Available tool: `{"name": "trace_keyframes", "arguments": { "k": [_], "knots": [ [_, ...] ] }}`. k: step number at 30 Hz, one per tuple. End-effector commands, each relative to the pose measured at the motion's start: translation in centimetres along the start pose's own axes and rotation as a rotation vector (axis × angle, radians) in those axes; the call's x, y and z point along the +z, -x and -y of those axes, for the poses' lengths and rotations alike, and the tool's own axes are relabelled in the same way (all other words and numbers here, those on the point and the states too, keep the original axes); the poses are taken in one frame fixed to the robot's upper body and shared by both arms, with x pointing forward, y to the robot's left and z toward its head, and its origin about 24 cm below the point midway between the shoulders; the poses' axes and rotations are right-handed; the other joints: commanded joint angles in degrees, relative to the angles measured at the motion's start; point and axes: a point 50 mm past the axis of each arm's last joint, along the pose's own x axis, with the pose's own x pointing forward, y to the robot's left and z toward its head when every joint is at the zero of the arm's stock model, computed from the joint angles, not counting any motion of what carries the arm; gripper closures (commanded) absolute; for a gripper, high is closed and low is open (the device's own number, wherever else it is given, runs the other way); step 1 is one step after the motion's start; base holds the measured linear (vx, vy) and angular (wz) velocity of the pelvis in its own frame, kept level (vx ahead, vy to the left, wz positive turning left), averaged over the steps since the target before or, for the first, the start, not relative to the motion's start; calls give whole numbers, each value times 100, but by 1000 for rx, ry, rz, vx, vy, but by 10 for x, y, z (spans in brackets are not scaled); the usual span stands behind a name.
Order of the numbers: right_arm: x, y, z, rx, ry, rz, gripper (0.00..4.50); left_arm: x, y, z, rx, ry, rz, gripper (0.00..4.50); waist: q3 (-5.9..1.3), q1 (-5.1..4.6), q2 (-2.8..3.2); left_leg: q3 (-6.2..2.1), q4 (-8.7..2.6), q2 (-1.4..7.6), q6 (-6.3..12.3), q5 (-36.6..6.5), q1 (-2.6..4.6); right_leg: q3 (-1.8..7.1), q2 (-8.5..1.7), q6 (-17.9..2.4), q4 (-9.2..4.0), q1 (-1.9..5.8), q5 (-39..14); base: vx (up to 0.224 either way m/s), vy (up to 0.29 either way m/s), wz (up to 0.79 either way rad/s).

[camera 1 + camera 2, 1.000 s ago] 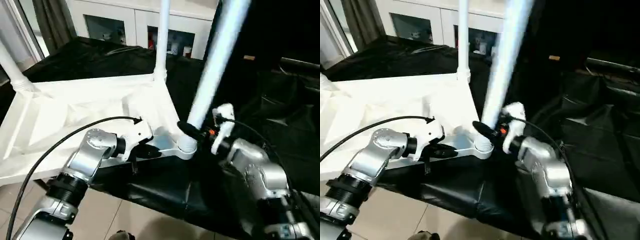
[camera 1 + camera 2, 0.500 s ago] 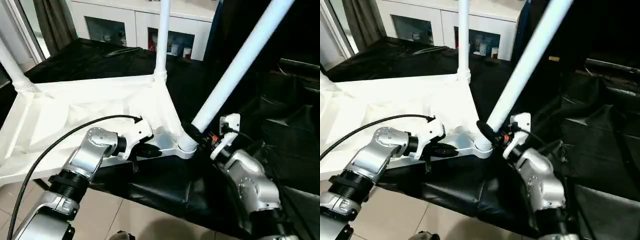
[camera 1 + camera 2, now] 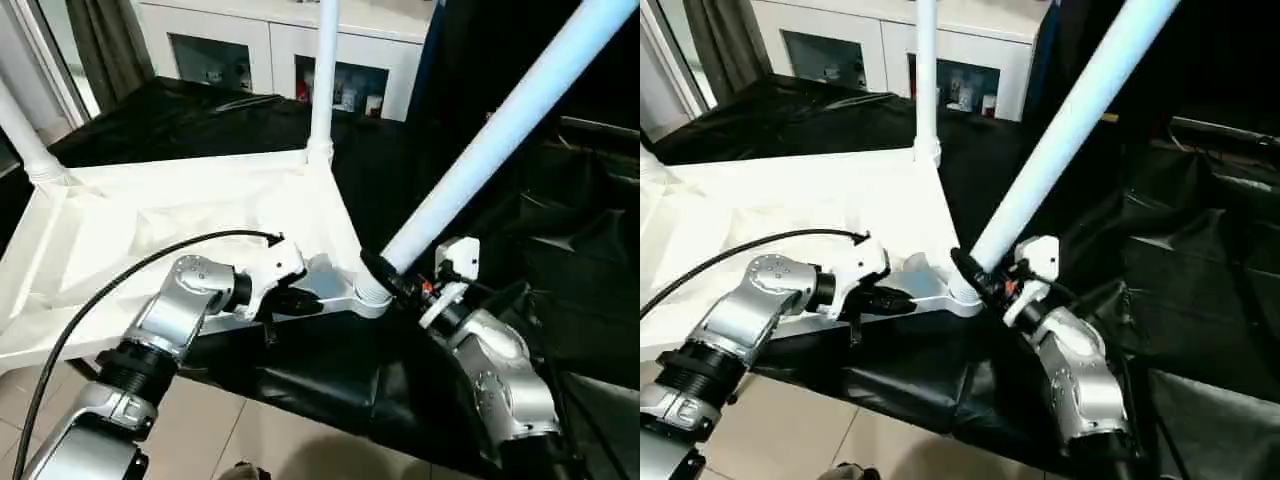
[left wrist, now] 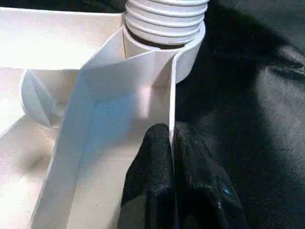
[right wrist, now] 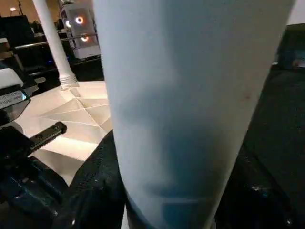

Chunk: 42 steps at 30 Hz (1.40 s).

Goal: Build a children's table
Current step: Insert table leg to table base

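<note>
Clearly the right tool (image 3: pixel 392 278) is clamped round the thick lower end of a table leg (image 3: pixel 480 150), its black fingers (image 5: pixel 93 191) wrapping the tube just above the thread, and the leg leans steeply away toward the robot's right instead of standing square. The left tool (image 4: pixel 171 157) is pinched tight on the thin rim wall of the upturned table top (image 3: pixel 150 240), right beside the near corner socket (image 4: pixel 183 57), where the leg's threaded end (image 4: pixel 167 14) sits only partly entered, several ridges showing. The top lies ribbed side up on the black-covered table (image 3: pixel 330 370), with two other legs (image 3: pixel 323 80) already standing in farther corners, and a white cabinet (image 3: pixel 270 40) behind. To do this step well, the leg should probably be brought upright over the socket before any turning; twisting it at this tilt risks cross-threading the plastic. The left grip looks well placed to hold the top against the twist, and should stay firm while the right wrist rotates in short turns.
</note>
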Motion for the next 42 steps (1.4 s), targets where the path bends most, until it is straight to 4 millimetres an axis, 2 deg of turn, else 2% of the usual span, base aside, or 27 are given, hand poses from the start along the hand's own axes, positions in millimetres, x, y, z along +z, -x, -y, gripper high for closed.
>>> {"name": "trace_keyframes", "arguments": {
  "k": [1, 4, 5, 6, 7, 8, 14, 15, 20, 21, 22, 23, 24, 26, 27, 28, 29, 32, 39, 41, 42],
  "knots": [
    [-16, 6, -3, -10, -33, -67, 259, 11, 12, -11, 82, -28, 30, 450, -416, 19, 67, -160, -425, 224, -95, -1718, 206, 146, -340, -1343, -443, 156, -521, 0, 0, 0],
    [-19, 8, -4, -10, -39, -79, 259, 11, 12, -10, 81, -28, 28, 450, -411, 13, 78, -162, -432, 224, -106, -1761, 207, 146, -333, -1338, -445, 154, -519, 0, 0, 0],
    [-22, 10, -6, -6, -39, -96, 259, 10, 13, -10, 78, -28, 26, 450, -409, 17, 104, -164, -435, 225, -124, -1811, 214, 148, -333, -1334, -452, 146, -543, 0, 0, 0],
    [-23, 11, -7, 0, -37, -110, 259, 10, 14, -9, 75, -29, 23, 450, -410, 14, 89, -167, -438, 223, -128, -1816, 207, 149, -331, -1331, -447, 156, -526, 0, 0, 0],
    [-24, 11, -7, 4, -33, -120, 259, 9, 14, -9, 72, -31, 20, 450, -412, 20, 119, -174, -439, 221, -137, -1814, 206, 146, -336, -1327, -442, 159, -523, 0, 0, 0],
    [-23, 11, -7, 13, -38, -130, 259, 9, 15, -9, 70, -35, 16, 450, -411, 12, 105, -170, -440, 223, -142, -1825, 210, 146, -330, -1323, -448, 154, -505, 0, 0, 0],
    [-17, 2, -5, 102, 13, -202, 259, 9, 15, -7, 48, -51, 14, 450, -407, -18, 105, -172, -439, 213, -167, -1811, 205, 142, -321, -1346, -443, 169, -512, 0, 0, 0],
    [-15, 0, -5, 122, 22, -215, 259, 9, 14, -7, 45, -54, 13, 450, -405, -32, 27, -156, -436, 218, -147, -1798, 208, 147, -317, -1346, -456, 166, -518, 0, 0, 0],
    [-10, -11, -2, 217, 66, -296, 259, 9, 10, -7, 45, -64, 12, 450, -400, -46, 24, -151, -416, 218, -88, -1688, 203, 152, -339, -1333, -459, 165, -725, 0, 0, 0],
    [-10, -13, -2, 238, 73, -310, 259, 9, 10, -7, 45, -66, 12, 450, -400, -56, -43, -138, -411, 219, -65, -1646, 198, 155, -333, -1327, -464, 166, -709, 0, 0, 0],
    [-10, -14, -2, 246, 75, -316, 259, 9, 10, -7, 45, -66, 13, 450, -403, -46, -25, -148, -405, 218, -57, -1594, 191, 155, -346, -1331, -446, 174, -693, 0, 0, 0],
    [-9, -16, -2, 270, 83, -334, 259, 10, 9, -7, 45, -67, 14, 450, -399, -58, -66, -137, -407, 220, -28, -1544, 185, 152, -335, -1319, -458, 169, -688, 0, 0, 0],
    [-9, -18, -2, 288, 86, -348, 259, 10, 9, -7, 46, -69, 15, 450, -402, -55, -70, -134, -401, 222, -6, -1511, 196, 153, -339, -1315, -455, 163, -703, 0, 0, 0],
    [-8, -19, -2, 302, 89, -361, 259, 10, 9, -7, 47, -70, 15, 450, -402, -60, -46, -137, -401, 223, -15, -1504, 198, 151, -339, -1316, -453, 153, -736, 0, 0, 0],
    [-9, -21, -2, 325, 95, -387, 259, 9, 10, -7, 51, -72, 16, 450, -401, -66, -112, -131, -400, 226, -3, -1504, 198, 151, -336, -1308, -455, 157, -751, 0, 0, 0],
    [-9, -21, -1, 327, 97, -391, 259, 9, 10, -7, 52, -73, 17, 450, -406, -61, -92, -138, -397, 226, -2, -1481, 195, 152, -350, -1316, -442, 163, -742, 0, 0, 0],
    [-10, -22, -1, 336, 100, -403, 259, 9, 10, -8, 55, -74, 19, 450, -399, -71, -85, -133, -404, 230, -12, -1534, 206, 151, -342, -1312, -459, 138, -805, 0, 0, 0],
    [-12, -21, 0, 346, 103, -416, 259, 10, 11, -8, 56, -75, 22, 450, -401, -74, -112, -135, -405, 231, -30, -1564, 205, 154, -344, -1294, -454, 146, -798, 0, 0, 0],
    [-17, -12, 8, 326, 90, -445, 259, 12, 11, -10, 60, -82, 32, 450, -402, -82, -102, -136, -408, 229, -58, -1640, 211, 154, -341, -1293, -468, 140, -839, 0, 0, 0],
    [-15, -11, 10, 316, 80, -441, 259, 12, 10, -9, 53, -83, 34, 450, -399, -81, -73, -145, -417, 233, -92, -1719, 217, 156, -345, -1286, -473, 134, -917, 0, 0, 0],
    [-14, -10, 11, 313, 77, -438, 259, 12, 10, -9, 49, -83, 35, 450, -402, -86, -86, -143, -419, 233, -104, -1736, 216, 154, -338, -1284, -474, 135, -913, 0, 0, 0]
  ]
}}
